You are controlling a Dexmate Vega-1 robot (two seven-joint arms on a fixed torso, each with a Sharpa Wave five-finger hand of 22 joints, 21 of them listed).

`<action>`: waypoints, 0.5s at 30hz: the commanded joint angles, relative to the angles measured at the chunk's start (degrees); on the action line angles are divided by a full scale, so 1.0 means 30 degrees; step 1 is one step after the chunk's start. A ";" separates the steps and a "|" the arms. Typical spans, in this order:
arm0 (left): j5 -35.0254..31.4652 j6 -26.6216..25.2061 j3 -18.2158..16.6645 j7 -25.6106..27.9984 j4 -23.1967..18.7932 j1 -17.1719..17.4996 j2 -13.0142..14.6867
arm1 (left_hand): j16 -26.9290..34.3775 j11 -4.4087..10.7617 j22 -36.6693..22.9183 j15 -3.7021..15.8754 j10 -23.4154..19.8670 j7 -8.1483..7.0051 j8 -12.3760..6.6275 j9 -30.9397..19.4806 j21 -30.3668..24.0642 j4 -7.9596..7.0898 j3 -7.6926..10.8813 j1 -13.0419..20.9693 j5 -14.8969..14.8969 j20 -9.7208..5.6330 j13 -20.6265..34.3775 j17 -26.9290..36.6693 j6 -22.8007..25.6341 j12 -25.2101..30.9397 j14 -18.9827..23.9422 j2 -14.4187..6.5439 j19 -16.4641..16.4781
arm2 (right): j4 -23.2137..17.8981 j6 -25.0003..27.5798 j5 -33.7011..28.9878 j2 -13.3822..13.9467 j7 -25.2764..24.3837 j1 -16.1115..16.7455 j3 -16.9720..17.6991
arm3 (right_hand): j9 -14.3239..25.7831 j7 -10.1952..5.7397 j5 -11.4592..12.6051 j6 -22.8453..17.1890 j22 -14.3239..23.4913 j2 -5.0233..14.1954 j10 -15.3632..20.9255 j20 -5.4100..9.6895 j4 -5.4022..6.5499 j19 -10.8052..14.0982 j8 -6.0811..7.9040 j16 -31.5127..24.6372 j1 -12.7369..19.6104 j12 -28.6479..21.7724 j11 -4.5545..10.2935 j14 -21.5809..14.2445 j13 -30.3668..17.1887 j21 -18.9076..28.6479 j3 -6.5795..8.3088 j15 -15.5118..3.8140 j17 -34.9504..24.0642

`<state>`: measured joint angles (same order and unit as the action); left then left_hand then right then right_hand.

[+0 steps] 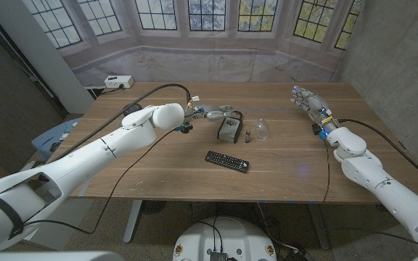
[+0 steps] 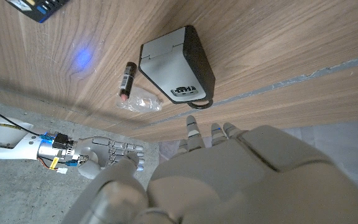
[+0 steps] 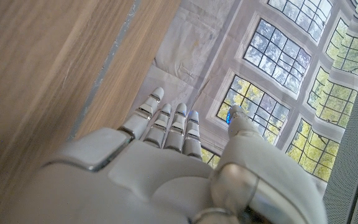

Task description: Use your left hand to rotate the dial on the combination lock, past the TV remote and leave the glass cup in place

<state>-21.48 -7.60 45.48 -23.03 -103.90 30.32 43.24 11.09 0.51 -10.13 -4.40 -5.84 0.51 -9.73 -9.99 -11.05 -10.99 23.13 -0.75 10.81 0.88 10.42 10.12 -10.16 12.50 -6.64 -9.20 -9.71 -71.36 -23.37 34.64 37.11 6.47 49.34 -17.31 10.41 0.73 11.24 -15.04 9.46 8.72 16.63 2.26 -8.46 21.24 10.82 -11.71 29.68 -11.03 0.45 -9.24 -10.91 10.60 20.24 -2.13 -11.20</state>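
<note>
with the left hand [image 1: 216, 114] open and empty just beside the combination lock [image 1: 229, 130], which sits beyond the tv remote [image 1: 227, 160], a wide reach could tip the nearby glass cup [image 1: 262, 129].

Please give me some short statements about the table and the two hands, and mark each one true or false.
1. The left hand is close to the lock, on its far side. True.
2. The remote lies beyond the lock. False: it lies nearer the robot than the lock.
3. The right hand holds the cup. False: it is open at the table's right side, away from the cup.
4. A small dark stick lies between lock and cup. True.
</note>
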 commanded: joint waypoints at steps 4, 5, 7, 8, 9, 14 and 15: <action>-0.1000 -0.0392 0.0397 -0.0192 -0.0131 -0.0042 -0.0380 | -0.0017 0.0016 -0.0054 0.0007 -0.0273 0.0131 -0.0059 -0.0068 0.0021 -0.0033 -0.0082 0.0014 0.0140 -0.0150 0.0024 0.0053 -0.0098 0.0022 0.0017 -0.0159 -0.0548 | 0.0393 -0.0525 0.0175 -0.0006 0.0195 0.0261 0.0113 | 0.0013 0.0043 0.0097 -0.0068 0.0058 0.0023 0.0081 0.0298 -0.0084 0.0171 0.0053 -0.0060 0.0314 -0.0038 -0.0032 0.0019 -0.0020 0.0102 0.0044 -0.0311 -0.0054; -0.1033 -0.0430 0.0426 -0.0235 -0.0116 -0.0062 -0.0421 | -0.0024 -0.0002 -0.0053 0.0014 -0.0275 0.0110 -0.0038 -0.0067 0.0029 -0.0032 -0.0089 0.0015 0.0141 -0.0160 0.0023 0.0052 -0.0191 0.0014 0.0010 -0.0161 -0.0583 | 0.0392 -0.0534 0.0193 0.0006 0.0200 0.0286 0.0129 | 0.0013 0.0046 0.0098 -0.0070 0.0058 0.0024 0.0078 0.0297 -0.0084 0.0170 0.0053 -0.0061 0.0318 -0.0037 -0.0035 0.0018 -0.0020 0.0101 0.0045 -0.0319 -0.0054; -0.1160 -0.0484 0.0490 -0.0266 -0.0108 -0.0091 -0.0475 | -0.0036 -0.0078 -0.0051 0.0016 -0.0429 0.0093 -0.0053 -0.0064 0.0045 -0.0028 -0.0107 0.0018 0.0141 -0.0179 0.0021 0.0051 -0.0245 0.0055 0.0004 -0.0162 -0.0658 | 0.0399 -0.0555 0.0227 0.0019 0.0200 0.0333 0.0157 | 0.0014 0.0042 0.0100 -0.0073 0.0058 0.0025 0.0092 0.0298 -0.0086 0.0171 0.0054 -0.0066 0.0328 -0.0042 -0.0079 0.0007 -0.0020 0.0101 0.0046 -0.0320 -0.0054; -0.1171 -0.0469 0.0493 -0.0251 -0.0093 -0.0087 -0.0497 | -0.0038 -0.0168 -0.0051 0.0024 -0.0480 0.0124 -0.0055 -0.0063 0.0051 -0.0026 -0.0117 0.0020 0.0140 -0.0201 0.0019 0.0050 -0.0287 0.0063 0.0010 -0.0161 -0.0691 | 0.0395 -0.0561 0.0240 0.0024 0.0189 0.0361 0.0170 | 0.0014 0.0043 0.0101 -0.0074 0.0058 0.0025 0.0088 0.0306 -0.0087 0.0174 0.0053 -0.0068 0.0332 -0.0040 -0.0078 0.0004 -0.0021 0.0102 0.0046 -0.0314 -0.0054; -0.1166 -0.0443 0.0486 -0.0218 -0.0075 -0.0074 -0.0519 | -0.0044 -0.0242 -0.0050 0.0018 -0.0543 0.0204 -0.0072 -0.0062 0.0065 -0.0024 -0.0129 0.0022 0.0140 -0.0226 0.0016 0.0049 -0.0296 0.0073 0.0012 -0.0158 -0.0750 | 0.0408 -0.0581 0.0257 0.0020 0.0194 0.0379 0.0182 | 0.0014 0.0036 0.0101 -0.0070 0.0058 0.0024 0.0083 0.0309 -0.0088 0.0179 0.0052 -0.0070 0.0334 -0.0038 -0.0069 0.0000 -0.0021 0.0104 0.0046 -0.0311 -0.0054; -0.1310 -0.0450 0.0549 -0.0225 -0.0027 -0.0105 -0.0602 | -0.0050 -0.0349 -0.0045 -0.0005 -0.1014 0.0508 -0.0167 -0.0055 0.0097 -0.0012 -0.0180 0.0034 0.0142 -0.0287 -0.0007 0.0040 -0.0247 0.0171 0.0061 -0.0156 -0.0955 | 0.0504 -0.0665 0.0295 -0.0007 0.0225 0.0424 0.0201 | 0.0014 0.0029 0.0103 -0.0068 0.0058 0.0023 0.0062 0.0303 -0.0087 0.0186 0.0048 -0.0070 0.0356 -0.0029 -0.0063 0.0011 -0.0021 0.0104 0.0044 -0.0305 -0.0056; -0.1350 -0.0444 0.0574 -0.0249 -0.0006 -0.0127 -0.0613 | -0.0043 -0.0343 -0.0044 0.0008 -0.1078 0.0530 -0.0175 -0.0054 0.0094 -0.0011 -0.0187 0.0036 0.0143 -0.0296 -0.0011 0.0038 -0.0245 0.0182 0.0086 -0.0157 -0.0968 | 0.0534 -0.0675 0.0308 -0.0015 0.0244 0.0421 0.0201 | 0.0014 0.0036 0.0104 -0.0076 0.0058 0.0023 0.0086 0.0297 -0.0088 0.0188 0.0051 -0.0078 0.0361 -0.0039 -0.0049 -0.0009 -0.0021 0.0104 0.0044 -0.0305 -0.0056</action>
<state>-24.28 -8.71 46.56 -23.48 -104.24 30.30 42.13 11.09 -0.55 -10.13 -4.40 -8.26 1.54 -9.93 -9.99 -10.79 -10.92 22.73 -0.75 11.03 0.49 10.42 10.13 -9.94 12.73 -6.64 -9.20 -9.94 -70.30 -24.77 35.24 37.03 6.97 50.18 -16.99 10.41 0.72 11.24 -15.04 9.46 8.77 16.64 2.26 -8.45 21.24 10.82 -11.71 30.18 -11.03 0.44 -9.24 -10.91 10.60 20.24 -2.13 -11.21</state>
